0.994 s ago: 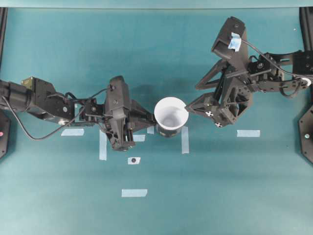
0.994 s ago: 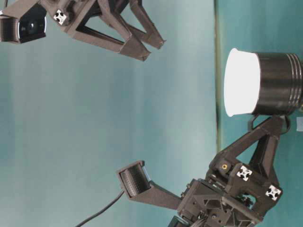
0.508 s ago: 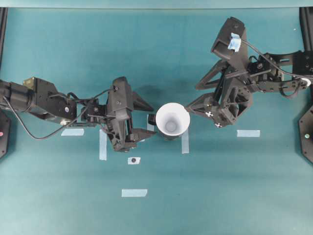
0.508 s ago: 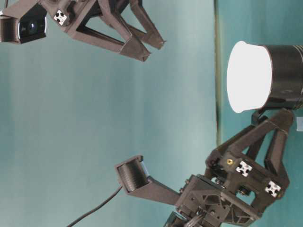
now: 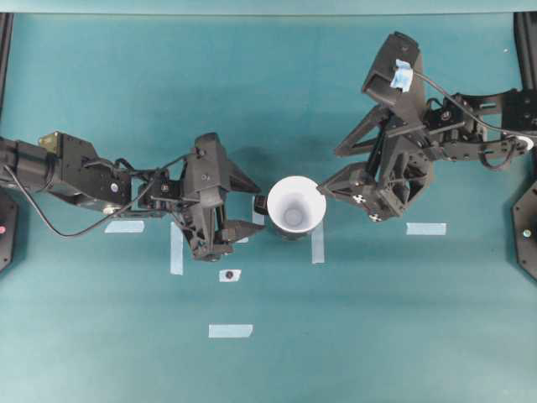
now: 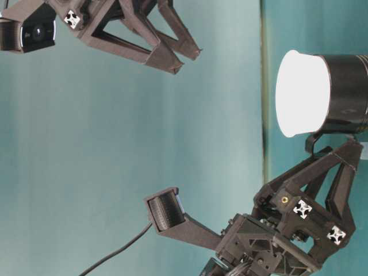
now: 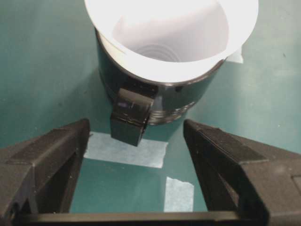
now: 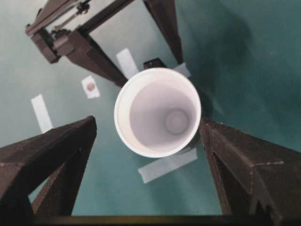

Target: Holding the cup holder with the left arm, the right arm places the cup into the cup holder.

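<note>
Jaws wide on both sides, nothing in either of them. My left gripper point(image 7: 136, 155) stands spread just short of the cup holder point(image 7: 155, 101), its fingers point(image 7: 51, 150) flanking the stubby side handle point(image 7: 130, 117) without touching it, as far as the wrist view shows. My right gripper point(image 8: 148, 155) is equally spread and hangs above, with the cup point(image 8: 159, 112) framed between its fingertips and clear air all round the rim.

And the cup is in! It sits down inside the glossy black ring, white flare resting over the top edge, holder standing upright on the teal table point(image 5: 377, 336) among the pale tape strips point(image 5: 317, 239). From overhead, the cup point(image 5: 294, 206) sits between my two arms, the left gripper point(image 5: 243, 206) just beside it, the right gripper point(image 5: 331, 168) close on the other side.

Placement looks done, so the risk now is all mine. Those left fingers are close to the handle; a careless pull-back or swing could clip it and spin or topple the holder. The cup looks light and only rests in the ring, so any knock could pop it out. On the right, dipping while drawing away could catch the flared rim.
</note>
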Motion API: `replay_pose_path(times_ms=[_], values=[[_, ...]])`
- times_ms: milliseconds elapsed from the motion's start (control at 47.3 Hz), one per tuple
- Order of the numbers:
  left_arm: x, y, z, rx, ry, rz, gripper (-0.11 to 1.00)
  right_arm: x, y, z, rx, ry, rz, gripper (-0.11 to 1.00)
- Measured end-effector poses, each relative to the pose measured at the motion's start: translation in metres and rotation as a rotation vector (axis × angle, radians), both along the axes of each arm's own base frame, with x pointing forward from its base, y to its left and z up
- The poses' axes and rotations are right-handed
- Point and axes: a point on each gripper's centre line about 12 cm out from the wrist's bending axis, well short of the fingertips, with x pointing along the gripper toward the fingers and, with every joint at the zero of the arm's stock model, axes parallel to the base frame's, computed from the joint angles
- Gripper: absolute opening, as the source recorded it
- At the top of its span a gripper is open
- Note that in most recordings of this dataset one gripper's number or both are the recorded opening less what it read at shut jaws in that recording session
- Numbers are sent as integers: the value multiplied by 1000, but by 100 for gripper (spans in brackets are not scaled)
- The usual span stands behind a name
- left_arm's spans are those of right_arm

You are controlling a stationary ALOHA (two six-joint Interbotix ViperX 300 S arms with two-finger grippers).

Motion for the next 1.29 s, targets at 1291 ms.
replay_pose_path(times_ms=[1291], values=[[-23,-12,45,7,19,-30,88,-8,13,-19,-105,65,128,93]])
